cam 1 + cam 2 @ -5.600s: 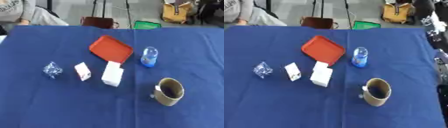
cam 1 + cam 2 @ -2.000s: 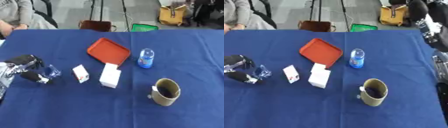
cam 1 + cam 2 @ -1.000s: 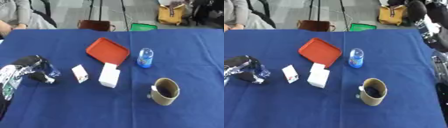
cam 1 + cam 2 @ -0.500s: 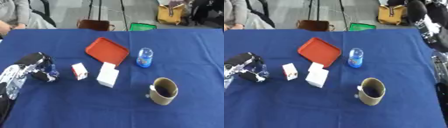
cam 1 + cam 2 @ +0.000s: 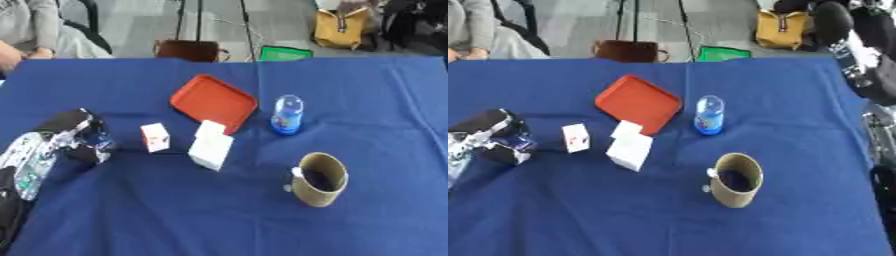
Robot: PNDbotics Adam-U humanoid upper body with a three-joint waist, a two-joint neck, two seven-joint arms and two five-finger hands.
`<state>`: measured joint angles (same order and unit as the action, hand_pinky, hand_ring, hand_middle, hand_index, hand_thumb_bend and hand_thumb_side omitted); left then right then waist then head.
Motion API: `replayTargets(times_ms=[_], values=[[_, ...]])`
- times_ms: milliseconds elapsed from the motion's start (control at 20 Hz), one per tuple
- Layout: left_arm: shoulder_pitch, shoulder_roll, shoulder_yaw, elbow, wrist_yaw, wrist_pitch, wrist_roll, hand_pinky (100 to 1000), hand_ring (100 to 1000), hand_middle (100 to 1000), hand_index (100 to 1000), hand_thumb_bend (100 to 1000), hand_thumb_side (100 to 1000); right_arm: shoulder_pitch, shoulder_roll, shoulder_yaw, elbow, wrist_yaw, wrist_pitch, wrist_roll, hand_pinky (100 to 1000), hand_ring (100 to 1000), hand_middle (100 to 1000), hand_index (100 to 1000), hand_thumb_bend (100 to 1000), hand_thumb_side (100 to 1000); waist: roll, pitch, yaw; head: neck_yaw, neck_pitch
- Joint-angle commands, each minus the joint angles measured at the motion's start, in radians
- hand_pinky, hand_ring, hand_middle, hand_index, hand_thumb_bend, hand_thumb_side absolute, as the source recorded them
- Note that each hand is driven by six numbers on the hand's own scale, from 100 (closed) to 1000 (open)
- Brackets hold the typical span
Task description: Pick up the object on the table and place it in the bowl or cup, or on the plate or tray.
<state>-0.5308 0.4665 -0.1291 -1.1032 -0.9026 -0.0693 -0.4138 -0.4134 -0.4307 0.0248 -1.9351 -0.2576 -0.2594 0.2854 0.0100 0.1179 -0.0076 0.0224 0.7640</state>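
Left hand [image 5: 72,137] curled on one crinkly clear object [image 5: 99,142] | one red tray [image 5: 214,101] — one olive cup [image 5: 318,179] | two white boxes [image 5: 211,146] | one bottle [image 5: 287,115]

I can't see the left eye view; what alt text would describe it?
The robot's left hand curls over a small shiny object at the left of a blue table. Nearby lie a red tray, two white boxes, a bottle and a cup.

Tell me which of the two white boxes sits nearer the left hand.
The small white box with red markings, standing apart right of the left hand. The larger plain white box lies farther right, its far end at the red tray.
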Motion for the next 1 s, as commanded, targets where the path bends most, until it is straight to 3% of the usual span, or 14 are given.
replayTargets(times_ms=[50, 200, 450, 700, 750, 800, 850, 900, 950, 1000], values=[[-0.005, 0.022, 0.006, 0.002, 0.058, -0.026, -0.088, 594, 521, 479, 665, 667, 522, -0.011, -0.009, -0.004, -0.008, -0.010, -0.002, 0.002, 754, 687, 711, 792, 271, 519, -0.001, -0.011, -0.002, 0.001, 0.006], [-0.006, 0.030, 0.014, -0.011, 0.089, -0.041, -0.155, 603, 529, 486, 673, 720, 558, -0.011, -0.009, -0.005, -0.009, -0.011, -0.002, 0.001, 754, 687, 711, 792, 270, 519, 0.000, -0.012, -0.002, 0.000, 0.006], [-0.004, 0.031, 0.018, -0.022, 0.094, -0.044, -0.192, 600, 519, 476, 663, 634, 499, -0.010, -0.009, -0.005, -0.008, -0.011, -0.001, 0.002, 754, 687, 711, 792, 270, 520, 0.000, -0.012, -0.003, -0.001, 0.006], [-0.004, 0.033, 0.010, -0.026, 0.067, -0.049, -0.190, 614, 522, 478, 665, 630, 460, -0.009, -0.009, -0.005, -0.008, -0.011, -0.001, 0.000, 754, 686, 711, 793, 264, 523, 0.001, -0.012, -0.004, -0.001, 0.006], [-0.004, 0.035, 0.010, -0.029, 0.054, -0.049, -0.182, 613, 510, 465, 652, 586, 392, -0.009, -0.009, -0.005, -0.008, -0.011, -0.001, 0.000, 755, 686, 711, 793, 263, 524, 0.001, -0.012, -0.004, -0.001, 0.006], [-0.004, 0.035, 0.009, -0.031, 0.041, -0.049, -0.172, 613, 510, 465, 652, 586, 392, -0.009, -0.009, -0.005, -0.008, -0.011, -0.001, 0.001, 755, 686, 711, 793, 263, 524, 0.001, -0.012, -0.004, -0.001, 0.006], [-0.003, 0.035, 0.011, -0.031, 0.028, -0.045, -0.158, 598, 480, 433, 603, 411, 216, -0.008, -0.009, -0.006, -0.008, -0.011, -0.001, 0.001, 755, 686, 711, 793, 261, 526, 0.001, -0.012, -0.004, -0.002, 0.006], [-0.002, 0.034, 0.013, -0.030, 0.014, -0.037, -0.139, 598, 480, 433, 603, 411, 216, -0.008, -0.009, -0.006, -0.008, -0.011, -0.001, 0.001, 755, 686, 711, 793, 261, 526, 0.001, -0.012, -0.005, -0.002, 0.006], [-0.001, 0.034, 0.015, -0.026, 0.004, -0.028, -0.121, 584, 454, 405, 564, 265, 123, -0.007, -0.009, -0.006, -0.008, -0.011, -0.001, 0.000, 755, 686, 711, 793, 259, 526, 0.001, -0.012, -0.004, -0.002, 0.006], [0.000, 0.033, 0.016, -0.022, -0.003, -0.019, -0.104, 584, 454, 405, 564, 265, 123, -0.007, -0.009, -0.006, -0.008, -0.011, -0.001, 0.000, 755, 686, 711, 793, 259, 526, 0.001, -0.012, -0.005, -0.002, 0.006]])
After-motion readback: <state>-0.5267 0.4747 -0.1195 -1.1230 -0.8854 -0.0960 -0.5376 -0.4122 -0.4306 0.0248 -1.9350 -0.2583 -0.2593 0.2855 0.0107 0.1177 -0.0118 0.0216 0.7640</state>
